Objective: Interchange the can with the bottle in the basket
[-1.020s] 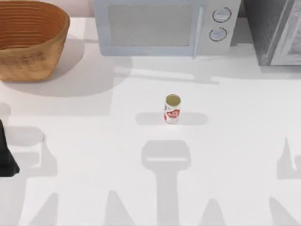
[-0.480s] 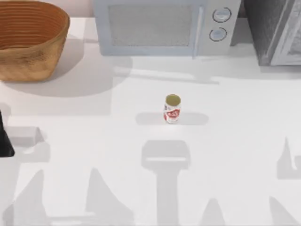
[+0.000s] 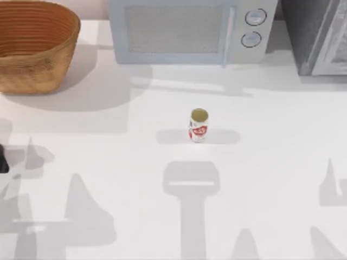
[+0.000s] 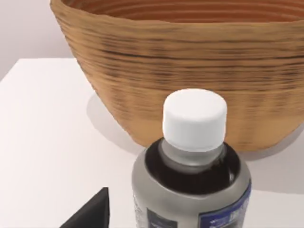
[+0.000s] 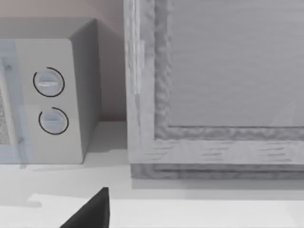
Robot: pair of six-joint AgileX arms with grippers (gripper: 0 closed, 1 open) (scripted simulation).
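A bottle with a white cap, dark contents and a grey label stands upright right in front of the left wrist camera. My left gripper is open near it, and one dark finger shows beside it. Just beyond the bottle rises the tan outer wall of the basket. From above, the basket sits at the table's far left corner, and a sliver of my left arm shows at the left edge. The red-and-white can stands upright mid-table. One finger of my parked, open right gripper shows.
A microwave stands along the back edge, its two dials in the right wrist view. A grey cabinet fills the back right corner. Bare white tabletop surrounds the can.
My left arm has slid up and left, almost out of the top view, and its shadows at the lower left have shifted. The can and basket have stayed put.
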